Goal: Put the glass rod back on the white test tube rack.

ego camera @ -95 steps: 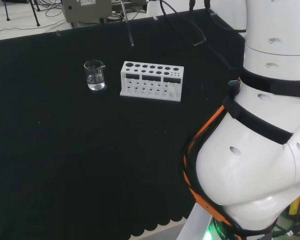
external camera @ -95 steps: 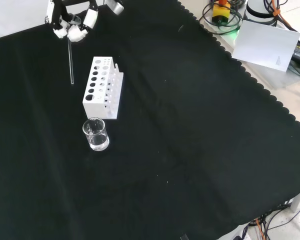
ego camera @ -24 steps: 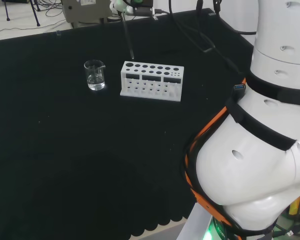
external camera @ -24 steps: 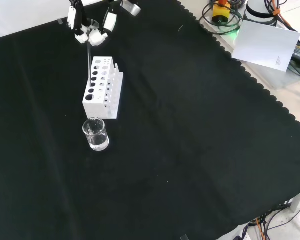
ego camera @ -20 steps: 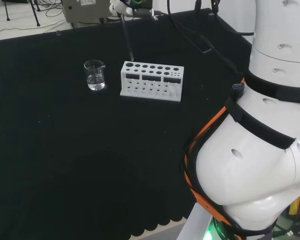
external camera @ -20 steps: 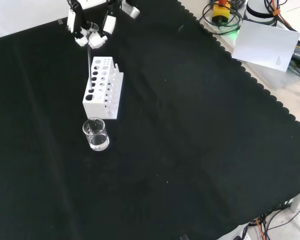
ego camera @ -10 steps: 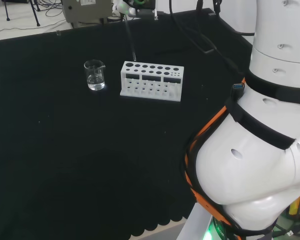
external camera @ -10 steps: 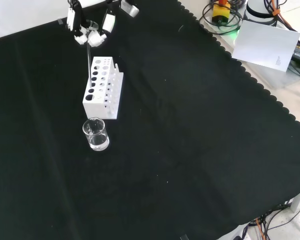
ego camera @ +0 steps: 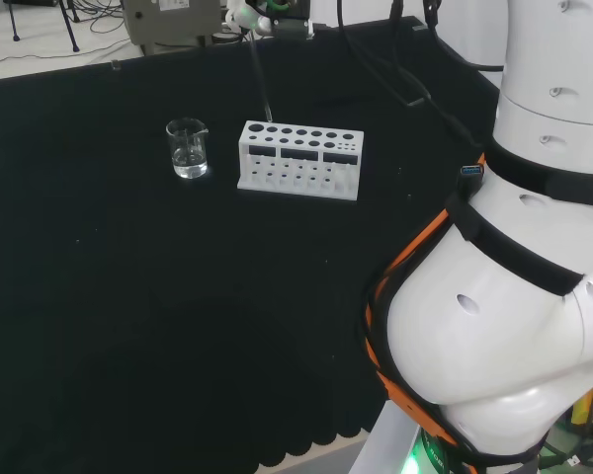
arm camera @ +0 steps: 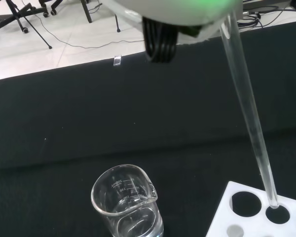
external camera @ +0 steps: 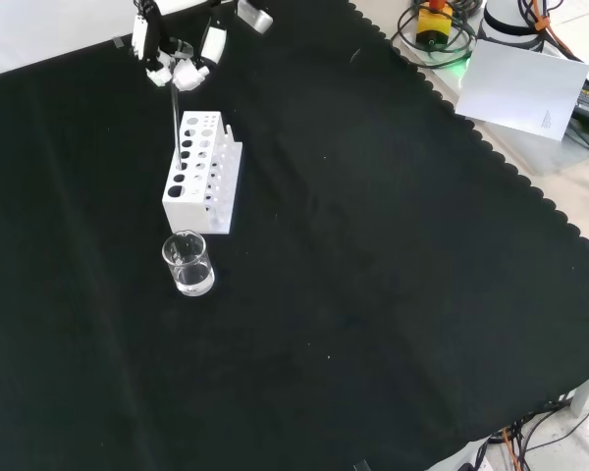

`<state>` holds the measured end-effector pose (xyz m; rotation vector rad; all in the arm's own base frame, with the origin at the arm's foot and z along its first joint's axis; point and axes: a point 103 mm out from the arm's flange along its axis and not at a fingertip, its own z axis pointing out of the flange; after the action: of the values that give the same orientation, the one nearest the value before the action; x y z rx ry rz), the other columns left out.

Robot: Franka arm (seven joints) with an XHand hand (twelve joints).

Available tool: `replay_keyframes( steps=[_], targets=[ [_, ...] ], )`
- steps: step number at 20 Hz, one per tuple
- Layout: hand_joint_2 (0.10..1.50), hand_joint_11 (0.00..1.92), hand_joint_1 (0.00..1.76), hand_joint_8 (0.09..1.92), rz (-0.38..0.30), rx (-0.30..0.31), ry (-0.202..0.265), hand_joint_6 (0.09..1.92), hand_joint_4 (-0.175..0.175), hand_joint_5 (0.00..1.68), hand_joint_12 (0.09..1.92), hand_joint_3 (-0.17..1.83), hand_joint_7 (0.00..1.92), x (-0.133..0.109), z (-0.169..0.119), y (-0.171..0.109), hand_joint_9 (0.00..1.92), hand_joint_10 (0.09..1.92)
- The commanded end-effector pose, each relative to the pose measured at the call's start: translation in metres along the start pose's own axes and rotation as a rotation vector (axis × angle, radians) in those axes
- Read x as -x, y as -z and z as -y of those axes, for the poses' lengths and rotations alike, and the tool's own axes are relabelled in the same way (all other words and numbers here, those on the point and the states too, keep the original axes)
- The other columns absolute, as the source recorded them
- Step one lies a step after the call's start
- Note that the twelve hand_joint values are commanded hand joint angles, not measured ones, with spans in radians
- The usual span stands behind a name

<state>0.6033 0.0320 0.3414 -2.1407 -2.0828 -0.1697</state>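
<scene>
— Where is the glass rod [arm camera: 248, 111]?
— Upper left of the front view, pinched in the hand [external camera: 175, 61], its tip at a hole in the white rack [external camera: 202, 173].
— And the beaker [external camera: 187, 264]?
— Just below the rack.

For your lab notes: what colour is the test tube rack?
White, clearest in the head view: the test tube rack on black cloth.

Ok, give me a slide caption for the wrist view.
Glass rod tip poised at a hole in the white test tube rack, beside a small beaker.
</scene>
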Motion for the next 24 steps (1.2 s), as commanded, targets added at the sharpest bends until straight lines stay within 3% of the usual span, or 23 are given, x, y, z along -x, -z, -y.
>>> replay_keyframes(
  steps=[1,24],
  targets=[
    [0.7,1.63,1.3,1.27,0.002,-0.004,0.003,0.67,-0.175,1.13,0.74,0.73,1.12,-0.002,0.0,-0.002,1.65,0.91],
    [0.7,1.63,1.3,1.27,0.014,-0.03,0.013,0.67,-0.175,1.13,0.74,0.73,1.12,0.002,-0.011,-0.023,1.65,0.91]
  ],
)
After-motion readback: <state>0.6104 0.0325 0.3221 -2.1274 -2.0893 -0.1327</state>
